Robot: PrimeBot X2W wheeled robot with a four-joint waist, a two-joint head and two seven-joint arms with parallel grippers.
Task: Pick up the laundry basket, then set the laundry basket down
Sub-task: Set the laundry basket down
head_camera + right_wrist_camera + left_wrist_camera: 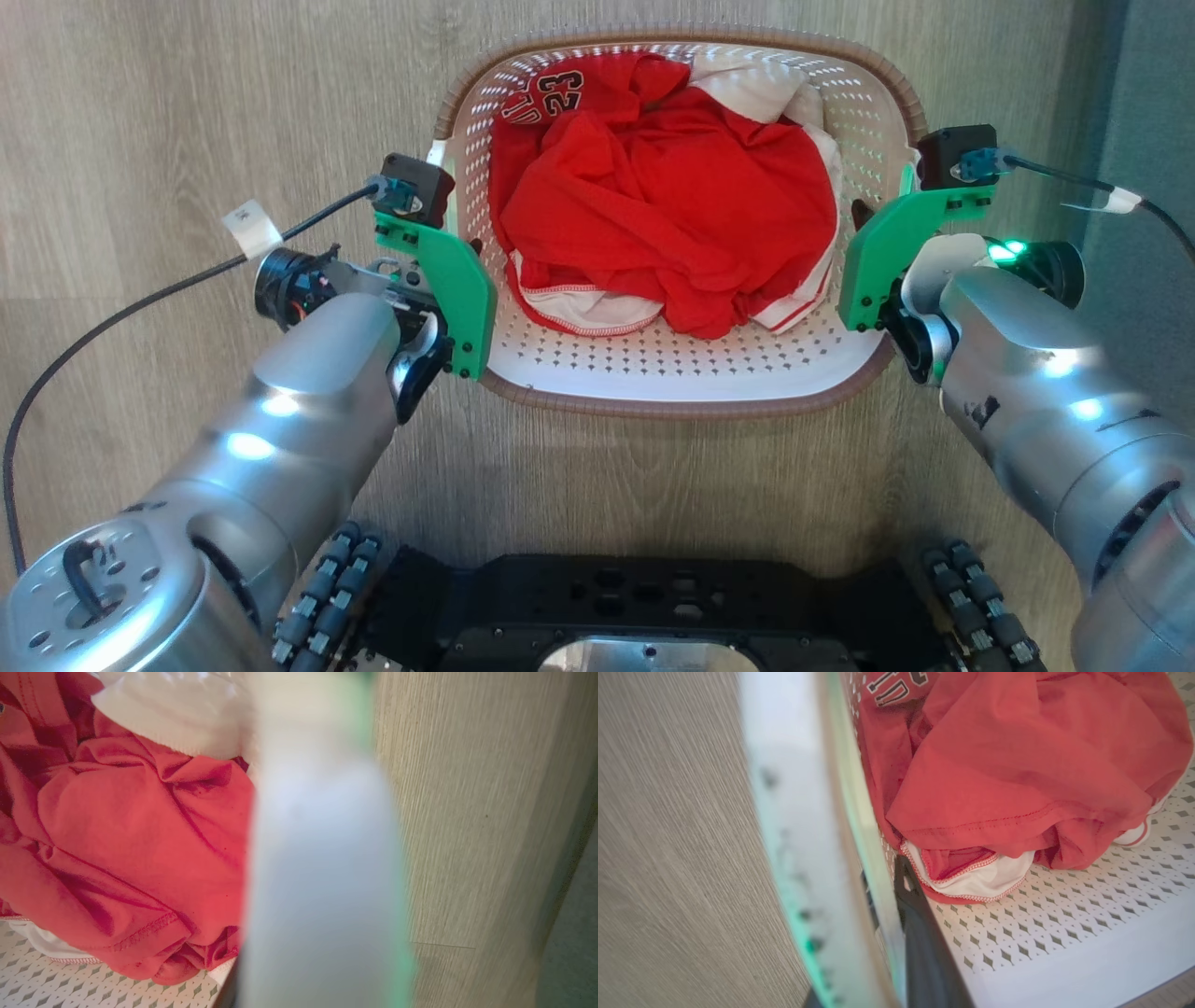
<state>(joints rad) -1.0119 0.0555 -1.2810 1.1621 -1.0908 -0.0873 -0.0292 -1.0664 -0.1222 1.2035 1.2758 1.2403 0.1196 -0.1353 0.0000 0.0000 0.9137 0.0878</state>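
Squarely between the two arms is the rounded-rectangular white plastic laundry basket, its walls pierced with small diamond holes and its rim a brown woven-look band. Crumpled red and white clothes are heaped inside. The left pincer is clamped on the smooth white left handle, with one dark finger inside the wall. The right pincer grips the right handle. A black cable trails from the left wrist. Beneath lies a pale wood-grain floor, with a grey strip along its right edge. Whether the basket touches the floor I cannot tell.
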